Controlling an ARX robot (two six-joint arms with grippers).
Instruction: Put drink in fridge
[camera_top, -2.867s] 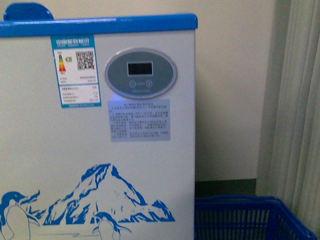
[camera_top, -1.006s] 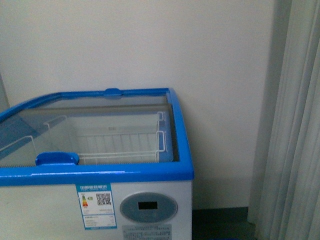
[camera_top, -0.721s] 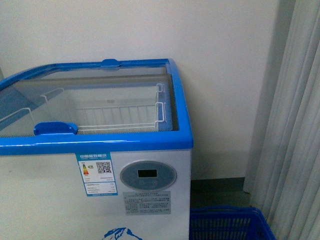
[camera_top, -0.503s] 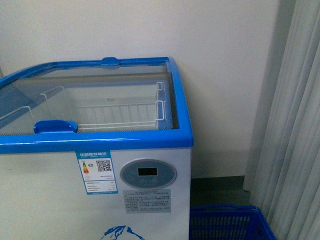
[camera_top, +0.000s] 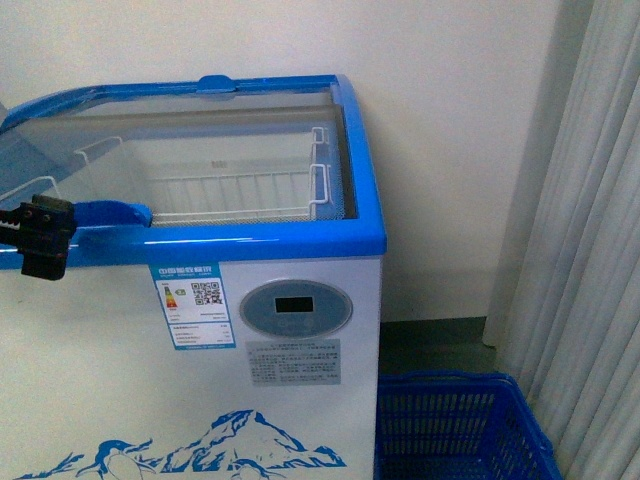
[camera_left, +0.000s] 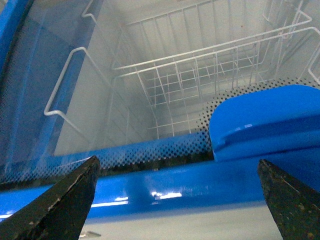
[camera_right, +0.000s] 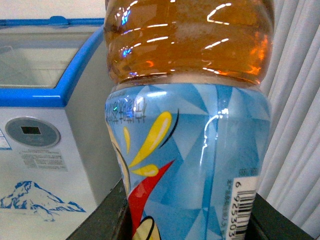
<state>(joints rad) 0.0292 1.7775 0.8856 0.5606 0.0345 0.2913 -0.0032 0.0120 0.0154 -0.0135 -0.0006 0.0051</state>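
Your right gripper (camera_right: 192, 222) is clamped on the drink (camera_right: 195, 140), fingers on both sides of the label. The bottle is outside the fridge (camera_top: 300, 400), whose front right corner shows behind it. Your left gripper (camera_left: 177, 167) is spread wide and holds nothing. It is at the blue front rim (camera_top: 250, 240), next to the lid handle (camera_left: 265, 120). A blue slotted basket (camera_top: 460, 430) sits on the floor just right of the fridge.

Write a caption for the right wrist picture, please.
The right gripper holds the drink near the blue-rimmed fridge.
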